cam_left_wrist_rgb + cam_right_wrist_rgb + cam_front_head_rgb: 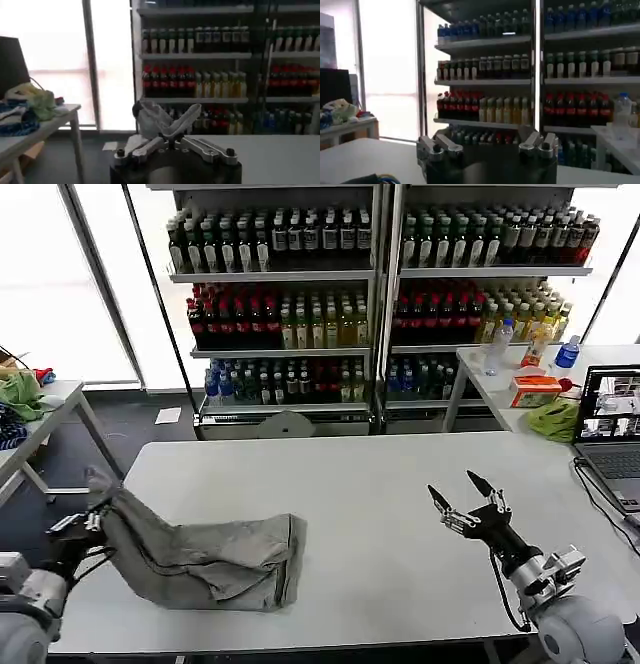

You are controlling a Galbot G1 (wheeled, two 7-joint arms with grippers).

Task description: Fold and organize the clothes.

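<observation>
A light grey shirt (205, 556) lies partly folded on the left part of the white table (370, 484). Its left end is lifted off the table, pinched in my left gripper (96, 506), which is shut on the cloth at the table's left edge. In the left wrist view a fold of grey cloth (165, 120) rises from between the shut fingers of that gripper (169, 140). My right gripper (461, 491) hovers above the right part of the table, open and holding nothing, well apart from the shirt. In the right wrist view its fingers (438, 145) stand wide apart.
Shelves of bottles (370, 294) stand behind the table. A side table (40, 419) at the left holds a green cloth bundle (20, 392). At the right, another table carries a laptop (612, 429), a green bundle (555, 421), an orange box (535, 390) and bottles.
</observation>
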